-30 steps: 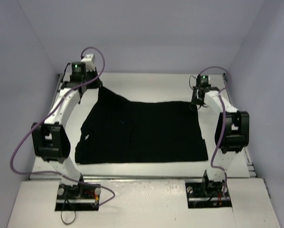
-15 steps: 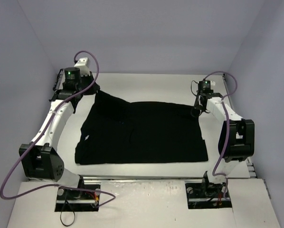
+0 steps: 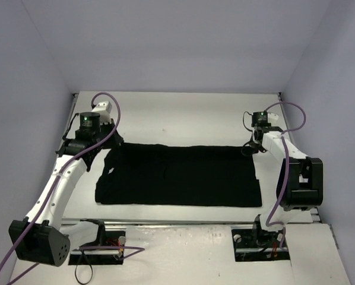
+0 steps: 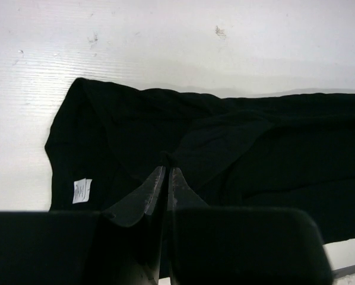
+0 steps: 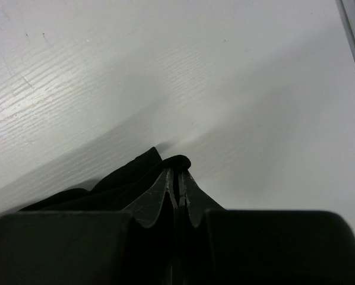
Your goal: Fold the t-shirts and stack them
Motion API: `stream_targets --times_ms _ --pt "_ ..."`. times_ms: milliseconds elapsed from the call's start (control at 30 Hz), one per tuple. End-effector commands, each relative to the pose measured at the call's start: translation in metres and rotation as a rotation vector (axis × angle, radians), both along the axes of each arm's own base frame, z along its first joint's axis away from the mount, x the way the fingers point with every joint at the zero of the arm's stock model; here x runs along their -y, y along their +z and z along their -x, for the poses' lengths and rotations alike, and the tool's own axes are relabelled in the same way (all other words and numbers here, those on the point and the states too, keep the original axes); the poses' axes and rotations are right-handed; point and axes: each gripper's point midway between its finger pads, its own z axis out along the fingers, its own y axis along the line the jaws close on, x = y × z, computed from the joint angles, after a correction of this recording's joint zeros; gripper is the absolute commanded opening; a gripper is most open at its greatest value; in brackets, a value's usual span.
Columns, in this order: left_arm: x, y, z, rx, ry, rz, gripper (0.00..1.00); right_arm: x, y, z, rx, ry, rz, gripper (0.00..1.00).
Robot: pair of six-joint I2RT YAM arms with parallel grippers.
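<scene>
Two claws pinch the far edge of the plain black short-sleeved cloth t-shirt (image 3: pixel 177 175), one at each end. The pairing looks deliberate: with both corners held, that edge can be carried as one straight line instead of sagging in the middle.

On the left, the left claw (image 4: pixel 166 172) has its fingers pressed together on a raised ridge of dark cloth. It grips just right of a small white sewn-in label (image 4: pixel 81 191), which suggests the fabric is turned over there.

The garment lies as a wide, flat band across the white wood-grain surface (image 3: pixel 183 110), closer to the near edge than to the far one.

On the right, the right claw (image 5: pixel 176 173) is likewise clamped on a little peak of cloth at the far right corner.

I judge a lengthwise fold is in hand, with layers already stacked.
</scene>
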Motion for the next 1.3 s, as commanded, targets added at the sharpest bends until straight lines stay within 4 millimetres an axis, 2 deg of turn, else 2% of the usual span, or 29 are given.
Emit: stream_targets --times_ms 0,233,433,667,800,867,933,1067,1267 --pt "-0.008 0.021 0.011 0.06 0.032 -0.012 0.0 0.012 0.02 -0.001 0.069 -0.055 0.039 0.0" --pt "-0.013 -0.005 0.028 -0.008 0.057 -0.021 0.0 0.009 0.01 0.013 0.055 -0.067 0.019 0.0" --pt "-0.021 -0.02 0.027 -0.031 0.091 -0.053 0.0 0.003 0.007 0.029 0.062 -0.071 -0.02 0.0" --pt "-0.022 -0.036 0.029 -0.06 0.096 -0.064 0.0 -0.006 -0.02 0.051 0.007 -0.1 -0.085 0.01" --pt "-0.021 -0.043 0.029 -0.072 0.101 -0.057 0.0 -0.008 -0.03 0.059 -0.019 -0.119 -0.101 0.08" --pt "-0.021 -0.045 0.029 -0.081 0.099 -0.056 0.0 -0.009 -0.034 0.062 -0.027 -0.133 -0.113 0.19" --pt "-0.02 -0.048 0.03 -0.088 0.096 -0.055 0.0 -0.011 -0.037 0.065 -0.034 -0.138 -0.122 0.24" --pt "-0.02 -0.048 0.033 -0.091 0.094 -0.052 0.0 -0.011 -0.023 0.068 0.011 -0.145 -0.13 0.32" --pt "-0.018 -0.048 0.036 -0.096 0.089 -0.043 0.0 -0.009 0.028 0.06 0.17 -0.126 -0.125 0.41"
